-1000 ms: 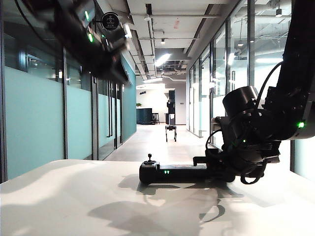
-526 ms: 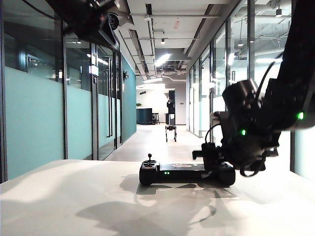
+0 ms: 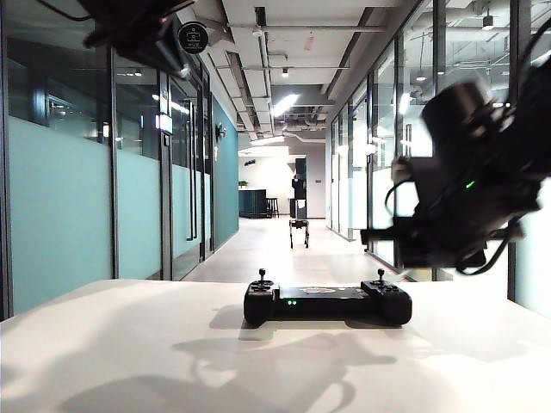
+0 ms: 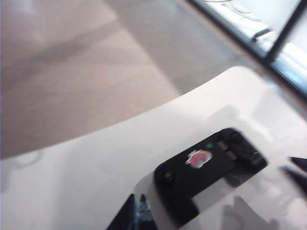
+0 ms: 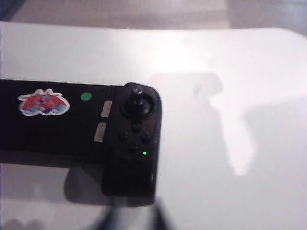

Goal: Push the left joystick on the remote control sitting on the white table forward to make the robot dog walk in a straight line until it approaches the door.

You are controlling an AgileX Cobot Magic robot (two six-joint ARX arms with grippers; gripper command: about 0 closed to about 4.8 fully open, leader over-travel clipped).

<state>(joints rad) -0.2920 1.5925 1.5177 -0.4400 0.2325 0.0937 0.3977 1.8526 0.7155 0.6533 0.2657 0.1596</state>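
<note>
The black remote control (image 3: 327, 303) lies on the white table (image 3: 129, 344), green lights showing on its front. Its left joystick (image 3: 262, 275) stands upright and untouched. Far down the corridor stands the robot dog (image 3: 299, 225). My right gripper (image 3: 372, 234) hangs above the remote's right end, clear of it. In the right wrist view its blurred fingers (image 5: 114, 216) are apart with nothing between them, near the remote control (image 5: 72, 124). My left arm (image 3: 138, 30) is raised at the upper left. The left gripper (image 4: 137, 205) is shut high over the remote control (image 4: 206, 165).
The remote's right joystick (image 3: 380, 275) is uncovered. Glass walls line both sides of the corridor (image 3: 284, 249). The table's rounded far edge (image 4: 192, 91) lies just beyond the remote, with floor past it.
My right arm has lifted up and to the right off the remote's right end, uncovering the right joystick. The left arm has risen toward the upper left. The remote has stayed in place.
</note>
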